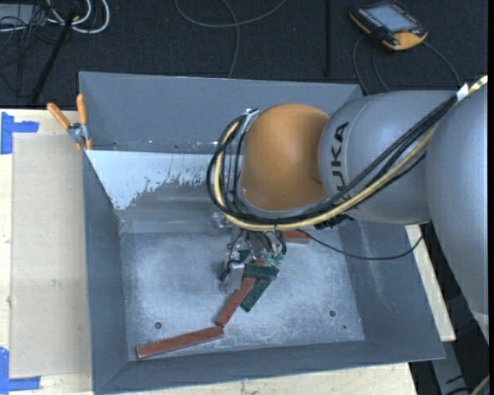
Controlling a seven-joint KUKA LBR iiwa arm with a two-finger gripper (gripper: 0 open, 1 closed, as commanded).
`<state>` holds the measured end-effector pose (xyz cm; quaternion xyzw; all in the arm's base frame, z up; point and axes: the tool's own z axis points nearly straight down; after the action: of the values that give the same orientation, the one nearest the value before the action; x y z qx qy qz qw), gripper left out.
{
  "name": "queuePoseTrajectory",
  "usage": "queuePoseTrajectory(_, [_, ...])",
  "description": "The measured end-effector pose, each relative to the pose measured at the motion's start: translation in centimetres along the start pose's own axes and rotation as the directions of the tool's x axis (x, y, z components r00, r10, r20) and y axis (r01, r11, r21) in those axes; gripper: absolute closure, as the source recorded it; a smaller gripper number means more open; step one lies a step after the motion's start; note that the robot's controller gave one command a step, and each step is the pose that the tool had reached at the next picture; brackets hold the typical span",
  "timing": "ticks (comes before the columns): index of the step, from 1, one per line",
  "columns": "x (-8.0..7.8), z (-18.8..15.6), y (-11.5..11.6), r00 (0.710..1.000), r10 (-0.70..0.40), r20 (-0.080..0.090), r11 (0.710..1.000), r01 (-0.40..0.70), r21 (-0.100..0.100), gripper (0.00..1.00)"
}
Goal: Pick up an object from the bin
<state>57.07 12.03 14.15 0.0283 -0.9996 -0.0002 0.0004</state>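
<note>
The short reddish-brown flat strip (233, 304) lies near the middle of the floor of the grey metal bin (160, 278). Its long axis runs on a slant, from a lower end at the near left up to an upper end at the far right. That upper end runs right under the tool (249, 268), which hangs over it from the far side. The coming move turns on this: the strip stretches away from the tool toward the near left, so only its far tip is within reach, and a grip there would likely have to close across the narrow width, not along the length. I cannot tell whether the tool is wide or narrow, nor whether it has hold of anything, since its lower part blends into the things below it. Just beside the strip on the right, and seemingly touching it, lies a dark green flat block (258, 292) on much the same slant, also with its upper end under the tool. It is the likeliest thing to get caught or pushed along. A long reddish-brown flat strip (177, 343) lies further toward the near left, almost level, its right end meeting the lower end of the short one. A small reddish-brown piece (296, 236) peeps out on the far right of the tool, under the arm's orange cover (281, 156).
</note>
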Motion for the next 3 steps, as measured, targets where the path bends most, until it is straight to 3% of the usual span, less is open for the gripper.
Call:
queuePoseTrajectory(1, [-0.5,0.4,-1.1,1.000,-0.001,0.001,1.000,0.001,0.002,0.00])
queuePoseTrajectory(2, [-1.6,5.3,-0.9,0.983,-0.182,-0.002,0.983,0.182,0.001,0.00])
queuePoseTrajectory(3, [2.3,6.3,-4.4,1.000,-0.026,0.003,1.000,0.026,-0.001,0.00])
